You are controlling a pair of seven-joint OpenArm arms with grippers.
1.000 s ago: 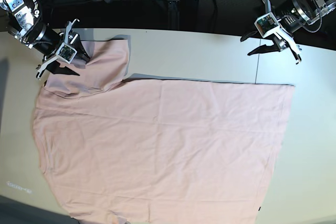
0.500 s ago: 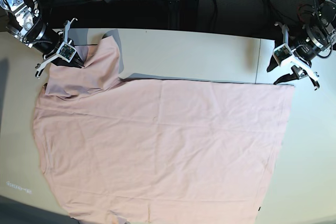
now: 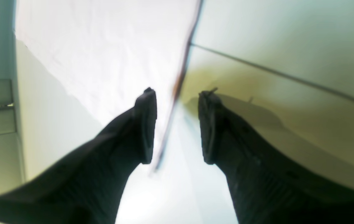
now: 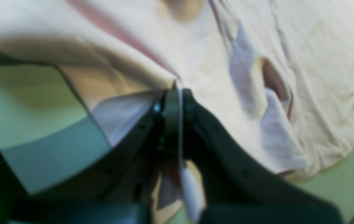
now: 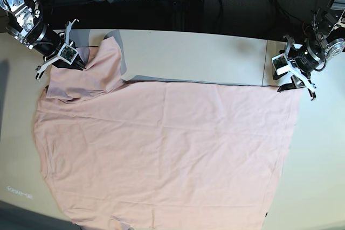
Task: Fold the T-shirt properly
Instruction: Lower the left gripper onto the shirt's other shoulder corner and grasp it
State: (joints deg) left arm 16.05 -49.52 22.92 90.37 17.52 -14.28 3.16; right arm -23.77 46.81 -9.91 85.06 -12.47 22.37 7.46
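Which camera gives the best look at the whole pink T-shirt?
The base view: the T-shirt lies spread over the table there, nearly all in frame. The right wrist view shows only part of the T-shirt, bunched where the right hand pinches it. The left wrist view shows one washed-out edge between the left hand's open fingers.

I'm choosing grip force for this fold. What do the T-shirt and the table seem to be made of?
T-shirt: soft knit fabric, likely cotton, matte pale pink; it creases finely and drapes limply where the right gripper pinches it. Table: smooth, rigid, pale board, probably laminate, with a straight seam between panels and a faint sheen.
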